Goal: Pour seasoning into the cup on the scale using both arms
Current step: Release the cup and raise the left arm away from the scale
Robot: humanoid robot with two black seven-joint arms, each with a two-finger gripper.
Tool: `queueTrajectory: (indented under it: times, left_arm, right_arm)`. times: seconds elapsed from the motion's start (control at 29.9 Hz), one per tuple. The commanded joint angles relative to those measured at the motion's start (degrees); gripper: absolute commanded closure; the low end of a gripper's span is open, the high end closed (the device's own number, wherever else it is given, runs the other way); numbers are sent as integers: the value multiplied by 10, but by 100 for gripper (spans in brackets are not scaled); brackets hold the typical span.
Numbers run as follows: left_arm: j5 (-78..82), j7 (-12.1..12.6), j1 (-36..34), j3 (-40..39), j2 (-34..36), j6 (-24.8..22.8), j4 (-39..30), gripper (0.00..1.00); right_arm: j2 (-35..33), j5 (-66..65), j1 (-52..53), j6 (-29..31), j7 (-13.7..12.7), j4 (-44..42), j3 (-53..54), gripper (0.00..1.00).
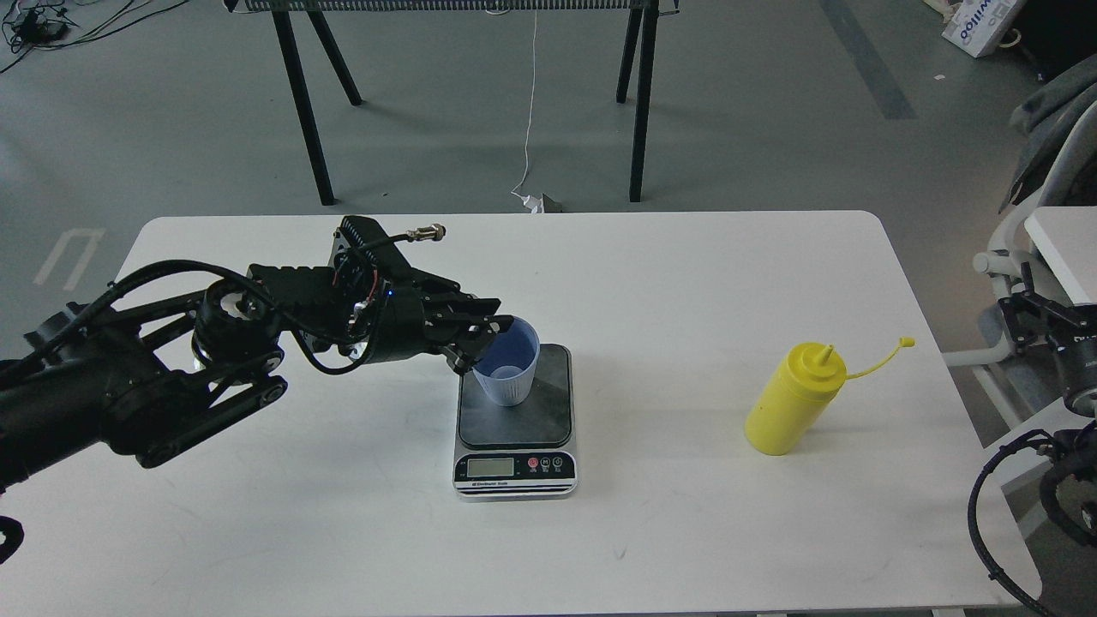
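Left gripper (480, 336) at the left rim of the cup (507, 360), black fingers (467, 307) spread to either side of the rim and partly open, not gripping the cup. Cup upright, on the rear left part of the dark platform of the scale (515, 420), mouth open upward, nothing plainly visible inside. Best now: leave the cup level and draw back cleanly straight outward, without dragging it toward the platform's edge or pressing down, since any push would likely upset the reading on the display. Further out, the seasoning (795, 399) well apart to the right on the white desk (686, 283), standing with a lean in this view, nozzle up, cap off and dangling on its thin tether to the right. Right arm (1058, 411) only partly in view at the right edge; its gripper partly in view too, open and holding nothing. For the pour to come, probably: grasp the bottle around its body, below the shoulder, clear of the tether, carry it over the cup's mouth, tip slowly, squeeze gently, with the left side steadying the cup.
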Motion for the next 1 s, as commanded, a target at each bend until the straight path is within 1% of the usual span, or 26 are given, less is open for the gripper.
queueTrajectory:
  times: [0.0, 0.07, 0.13, 0.2, 0.23, 0.33, 0.4, 0.57, 0.63, 0.7, 0.73, 0.8, 0.87, 0.9, 0.97]
  left_arm:
    - [-2, -2, -4, -5, 4, 9, -4, 34]
    - [-4, -3, -5, -8, 6, 13, -4, 32]
    - [-17, -4, -5, -22, 7, 24, -4, 26]
    - [-60, -6, -5, -58, 9, 40, -5, 18]
    - [-98, -6, -5, -79, 11, 46, -6, 16]
    - [-252, -6, -6, -124, 19, 45, -5, 7]
    - [-383, -5, -7, -148, 19, 44, 2, 1]
    - [-726, 8, -10, -184, 18, 43, 14, 0]
    - [-821, 8, -10, -205, 17, 45, 21, 0]
    - [-896, 6, -6, -238, 16, 40, 53, 0]
    - [-930, 5, -4, -252, 13, 33, 73, 0]
    - [-1007, 3, -2, -267, 5, 1, 117, 0]
    - [-1083, 6, -2, -274, -8, -37, 172, 0]
    - [-1132, 8, -2, -278, -18, -64, 215, 0]
    - [-1204, 10, -3, -278, -37, -110, 277, 0]
  right_arm:
    - [-1, 0, -2, 0, 0, 0, 0, 0]
    - [-1, 0, -2, 0, 0, 0, 0, 0]
    - [-1, 0, -2, 0, 0, 0, 0, 0]
    - [-3, 0, -3, 0, 0, 1, 0, 0]
    - [-4, 0, -3, 0, 0, 1, 0, 0]
    - [-7, 0, -9, 0, -1, 2, -1, 0]
    - [-7, 0, -15, 0, -1, 4, -3, 0]
    - [-9, 0, -36, 0, -3, 29, -3, 0]
    - [-14, 0, -52, 0, -3, 47, -3, 0]
    - [-17, 0, -77, 0, -3, 79, -8, 0]
    - [-17, 0, -97, 0, -3, 100, -10, 0]
    - [-12, 0, -137, 0, -5, 136, -13, 0]
    - [-9, 1, -164, 0, -6, 162, -15, 0]
    - [-6, 1, -182, 0, -6, 177, -16, 0]
    - [5, 1, -214, 0, -6, 200, -26, 0]
